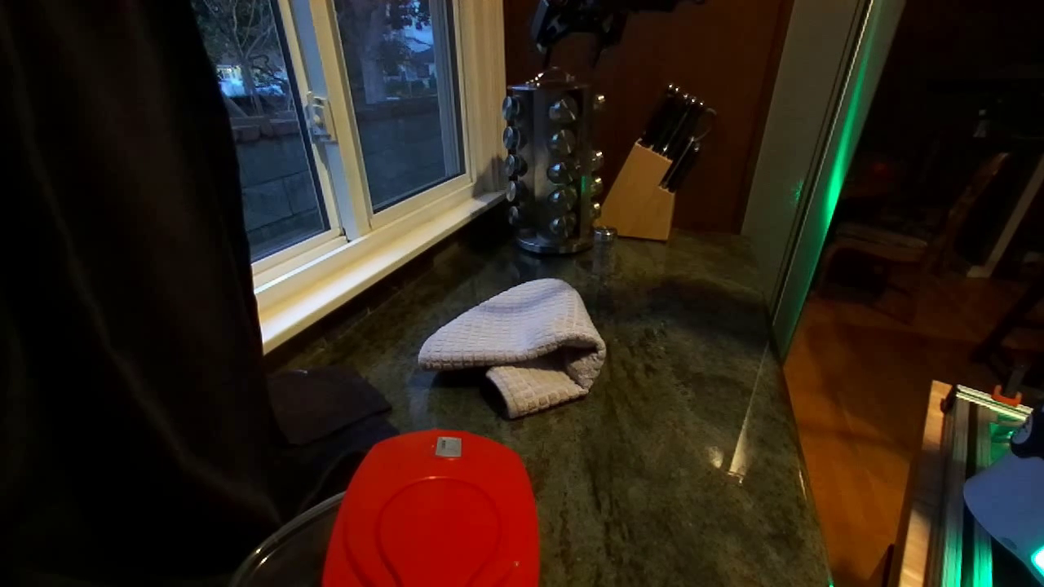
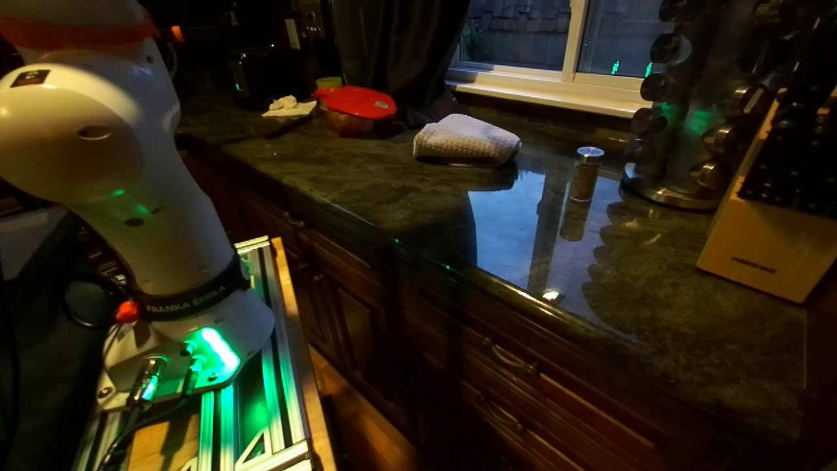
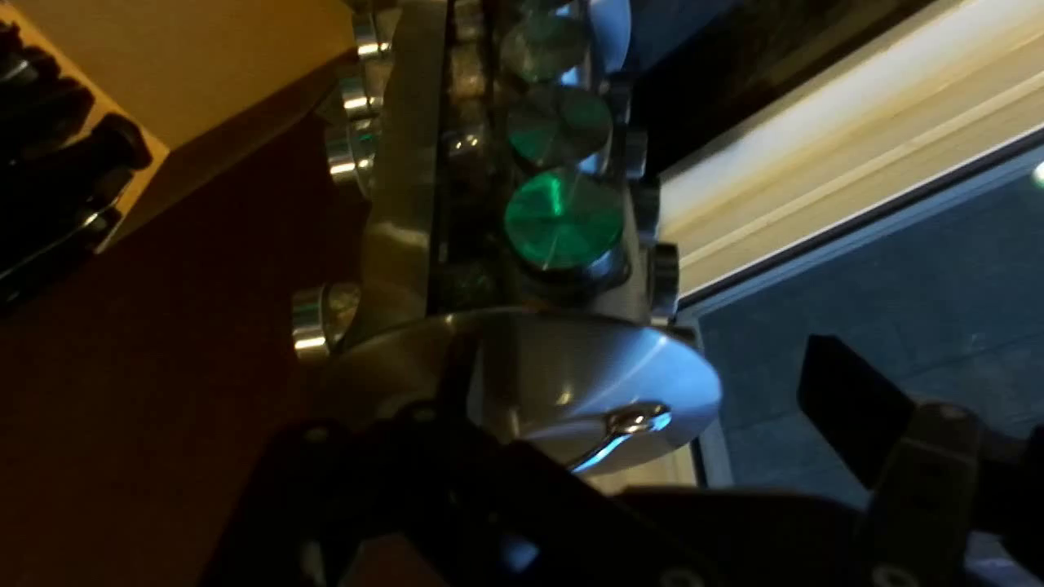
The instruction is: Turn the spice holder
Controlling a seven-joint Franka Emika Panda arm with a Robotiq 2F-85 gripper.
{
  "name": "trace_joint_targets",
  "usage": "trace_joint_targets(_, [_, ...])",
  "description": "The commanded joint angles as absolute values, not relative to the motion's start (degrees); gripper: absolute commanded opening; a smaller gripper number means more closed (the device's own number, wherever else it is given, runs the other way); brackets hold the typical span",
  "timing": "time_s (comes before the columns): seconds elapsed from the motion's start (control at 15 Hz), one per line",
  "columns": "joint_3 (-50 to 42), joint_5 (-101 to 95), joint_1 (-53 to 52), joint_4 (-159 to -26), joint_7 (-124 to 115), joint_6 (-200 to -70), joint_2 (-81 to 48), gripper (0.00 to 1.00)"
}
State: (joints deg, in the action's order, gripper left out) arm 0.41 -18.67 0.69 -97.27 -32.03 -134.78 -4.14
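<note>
The spice holder (image 1: 576, 163) stands upright at the far end of the counter, with tiers of silver-lidded jars. It also shows at the right of an exterior view (image 2: 694, 131), its top cut off. In the wrist view its round silver top plate (image 3: 538, 367) carries a thin metal loop handle (image 3: 638, 419). My gripper (image 1: 573, 57) hangs just above the top of the holder. In the wrist view the gripper (image 3: 640, 350) has its fingers wide apart, with the top plate and loop between and below them. Nothing is held. Contact with the loop cannot be told.
A tan knife block (image 1: 640, 191) stands close beside the holder. A loose spice jar (image 2: 584, 176) stands on the counter near its base. The window (image 1: 400, 98) and sill are on the other side. A grey towel (image 1: 522, 334) and a red-lidded container (image 1: 440, 505) lie farther off.
</note>
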Motion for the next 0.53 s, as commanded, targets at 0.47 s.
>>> trace_joint_targets(0.47, [-6.4, -39.1, 0.1, -90.4, -58.1, -135.4, -10.7, 1.0])
